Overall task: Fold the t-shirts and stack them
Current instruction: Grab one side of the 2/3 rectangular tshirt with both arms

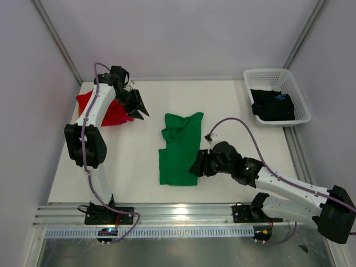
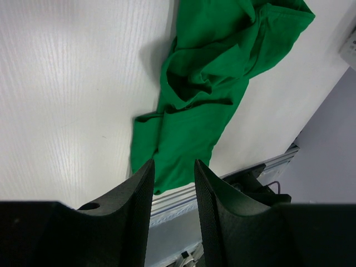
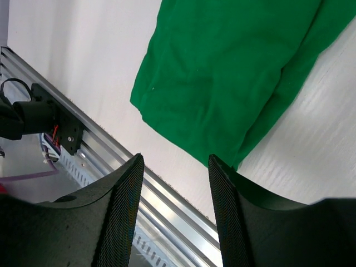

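The green t-shirt (image 1: 179,149) lies half folded in the middle of the table (image 1: 139,167). The right gripper (image 1: 196,167) stands just beside its near right corner, jaws apart and empty, probably to take that hem for the next fold. The left gripper (image 1: 140,113), also parted and empty, hovers beside the red t-shirt (image 1: 84,101) far left; only the top view shows the black t-shirt (image 1: 272,105) in the white basket (image 1: 301,100).

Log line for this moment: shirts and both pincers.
green t-shirt: rumpled, mid-table | left pincer: open, empty, beside red t-shirt | right pincer: open, empty, beside green t-shirt | black t-shirt: in basket
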`<state>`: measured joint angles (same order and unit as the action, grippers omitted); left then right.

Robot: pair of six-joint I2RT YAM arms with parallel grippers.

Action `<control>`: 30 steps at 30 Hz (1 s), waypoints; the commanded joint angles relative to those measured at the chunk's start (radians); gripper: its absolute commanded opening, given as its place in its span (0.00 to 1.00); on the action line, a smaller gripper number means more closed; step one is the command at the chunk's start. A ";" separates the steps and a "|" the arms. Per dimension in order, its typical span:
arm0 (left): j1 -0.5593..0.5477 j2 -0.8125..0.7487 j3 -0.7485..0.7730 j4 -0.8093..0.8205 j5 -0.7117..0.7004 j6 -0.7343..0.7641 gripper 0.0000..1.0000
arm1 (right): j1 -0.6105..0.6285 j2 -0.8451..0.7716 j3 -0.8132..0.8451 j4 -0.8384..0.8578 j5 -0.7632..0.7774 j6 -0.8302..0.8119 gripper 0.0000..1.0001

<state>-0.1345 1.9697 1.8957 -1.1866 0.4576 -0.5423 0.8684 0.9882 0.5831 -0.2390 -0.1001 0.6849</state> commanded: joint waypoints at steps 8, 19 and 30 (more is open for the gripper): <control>0.004 -0.032 0.026 0.016 0.024 -0.015 0.38 | 0.000 -0.099 -0.224 0.168 -0.027 0.117 0.55; 0.004 -0.037 0.040 0.012 0.030 -0.004 0.38 | 0.000 -0.040 -0.331 0.319 -0.036 0.148 0.63; 0.006 -0.034 0.034 -0.004 0.015 0.019 0.38 | -0.002 0.119 -0.325 0.472 -0.053 0.142 0.72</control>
<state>-0.1345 1.9697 1.8980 -1.1870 0.4641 -0.5415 0.8684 1.0546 0.2390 0.1490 -0.1612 0.8307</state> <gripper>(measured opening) 0.380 0.703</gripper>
